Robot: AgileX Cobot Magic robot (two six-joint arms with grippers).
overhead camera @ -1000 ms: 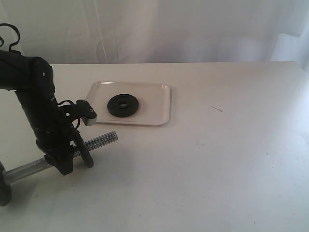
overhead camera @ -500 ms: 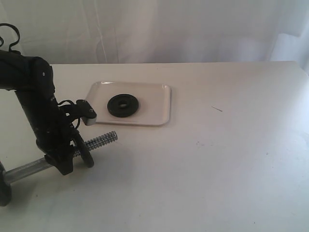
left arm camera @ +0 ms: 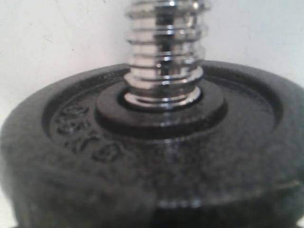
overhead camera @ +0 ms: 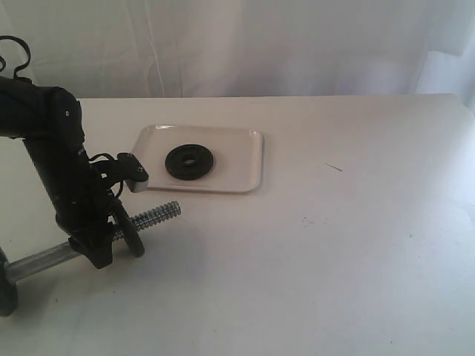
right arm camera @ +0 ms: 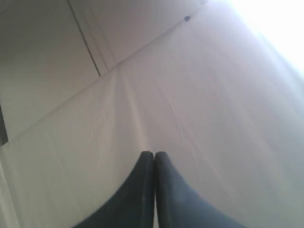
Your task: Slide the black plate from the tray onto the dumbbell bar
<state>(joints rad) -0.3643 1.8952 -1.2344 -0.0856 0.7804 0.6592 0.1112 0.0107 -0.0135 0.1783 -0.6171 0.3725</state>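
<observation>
The black plate (overhead camera: 189, 161) lies flat in the cream tray (overhead camera: 249, 159), apart from both grippers. The dumbbell bar (overhead camera: 157, 215) lies on the table in front of the tray, its threaded end pointing toward the tray. A second black disc (overhead camera: 133, 231) sits upright on the bar. My left gripper (overhead camera: 119, 236) comes down from above and is shut on the bar beside this disc. In the left wrist view the disc (left arm camera: 156, 156) fills the lower frame, with the bar's thread (left arm camera: 164, 57) through its hole. My right gripper (right arm camera: 154, 154) is shut and empty, and is out of the exterior view.
The white table (overhead camera: 334, 245) stretches to the right of the tray. A small dark mark (overhead camera: 334, 167) lies on it. A white curtain (overhead camera: 297, 44) hangs behind the far edge. The bar's other black end (overhead camera: 7, 285) sits at the left edge.
</observation>
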